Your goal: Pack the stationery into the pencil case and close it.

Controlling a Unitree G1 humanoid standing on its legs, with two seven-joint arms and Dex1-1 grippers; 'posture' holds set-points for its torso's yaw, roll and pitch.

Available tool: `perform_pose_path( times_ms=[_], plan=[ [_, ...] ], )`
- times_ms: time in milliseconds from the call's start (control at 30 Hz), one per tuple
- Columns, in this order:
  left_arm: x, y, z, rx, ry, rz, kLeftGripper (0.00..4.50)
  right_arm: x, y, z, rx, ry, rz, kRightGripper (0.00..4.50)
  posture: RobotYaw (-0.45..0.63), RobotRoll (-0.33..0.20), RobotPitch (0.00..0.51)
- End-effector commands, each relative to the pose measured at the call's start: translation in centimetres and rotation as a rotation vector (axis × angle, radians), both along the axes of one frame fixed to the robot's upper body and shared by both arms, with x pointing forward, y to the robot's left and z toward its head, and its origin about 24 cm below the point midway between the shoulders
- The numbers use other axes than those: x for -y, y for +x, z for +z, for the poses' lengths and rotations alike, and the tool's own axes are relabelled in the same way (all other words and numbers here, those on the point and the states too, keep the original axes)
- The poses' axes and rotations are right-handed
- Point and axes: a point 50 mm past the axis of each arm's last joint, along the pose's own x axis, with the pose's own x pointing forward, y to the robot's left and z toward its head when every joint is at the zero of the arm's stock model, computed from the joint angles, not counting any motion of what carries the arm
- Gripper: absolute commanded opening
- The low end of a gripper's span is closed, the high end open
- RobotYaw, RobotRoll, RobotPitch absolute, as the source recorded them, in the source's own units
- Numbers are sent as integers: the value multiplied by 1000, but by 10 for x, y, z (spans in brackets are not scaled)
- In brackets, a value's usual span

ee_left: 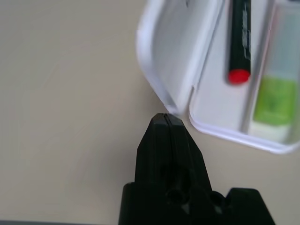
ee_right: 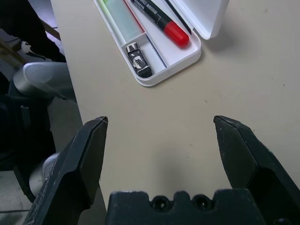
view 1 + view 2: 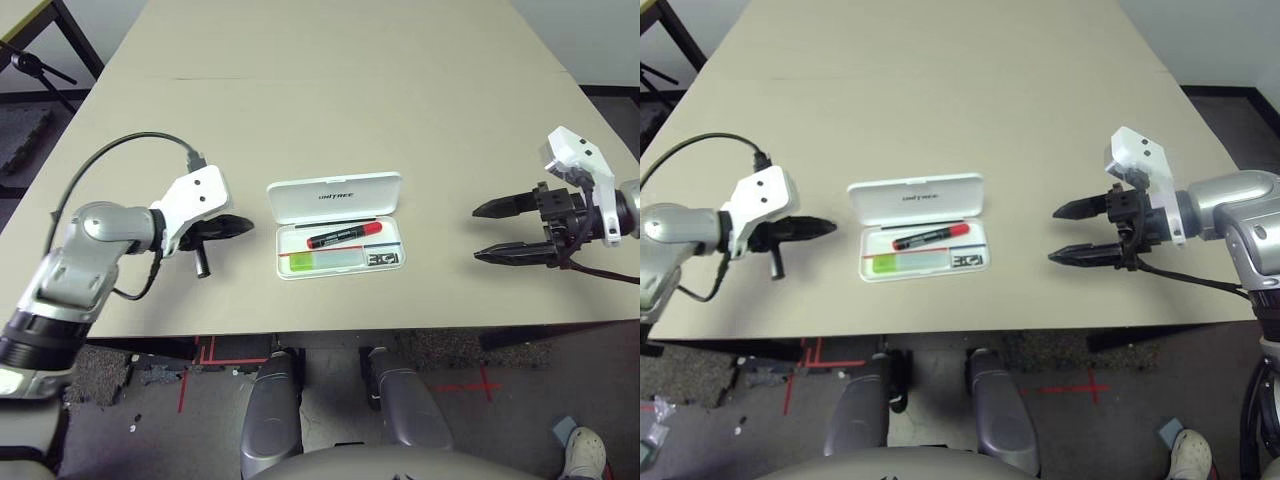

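— Pencil case, the flat white plastic one with rounded corners and black lettering (image 3: 336,224), where did it sit from the head camera?

— Near the middle of the beige table (image 3: 330,90), toward the robot's edge. Its hinged lid lay open on the far side and the tray faced up. Inside the tray were a black marker with a red cap (image 3: 344,235), a light-green highlighter with a pale cap (image 3: 322,261) nearer the robot, and a tiny black-and-silver block (image 3: 383,259) in the right-hand end compartment.

— And the arms in that view?

— The left gripper (image 3: 238,226) was just off the case's left end, its two black fingers pressed together with nothing between them. The right gripper (image 3: 495,232) hovered well apart from the case on the right, fingers spread wide and empty, pointing toward the case.

— What did the left wrist camera give you?

— The closed fingertips (image 1: 165,136) made a single black wedge with the tip very near the corner of the case where the lid met the tray; I couldn't tell whether it touched. The marker's butt end and the green body of the highlighter lay side by side in the tray.

— And the right wrist camera?

— Both fingers (image 2: 86,154) stood far apart over bare table. Beyond them was the case's end, with the small block in its own compartment, the marker's red cap beside it, and the highlighter's pale cap along the outer wall.
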Motion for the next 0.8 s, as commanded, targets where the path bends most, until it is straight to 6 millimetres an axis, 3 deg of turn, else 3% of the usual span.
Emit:
perform_pose_path(
  times_ms=[33, 367, 633, 800],
  plan=[
    [-3, 7, -2, 26, -35, 20, 49, -3, -1, -2, -10, 5, 10, 4500, -96, 0, 197],
    [14, 15, 3, 58, -146, -32, 49, -6, -2, -4, -14, 5, 18, 4500, -104, 0, 199],
    [35, 6, 13, 53, -207, -165, 49, -5, -2, -5, -6, 0, 10, 4500, -107, 0, 198],
    [50, 0, 0, 11, -174, -214, 49, -5, -1, -7, -1, -3, 4, 4500, -107, 0, 197]
  ],
)
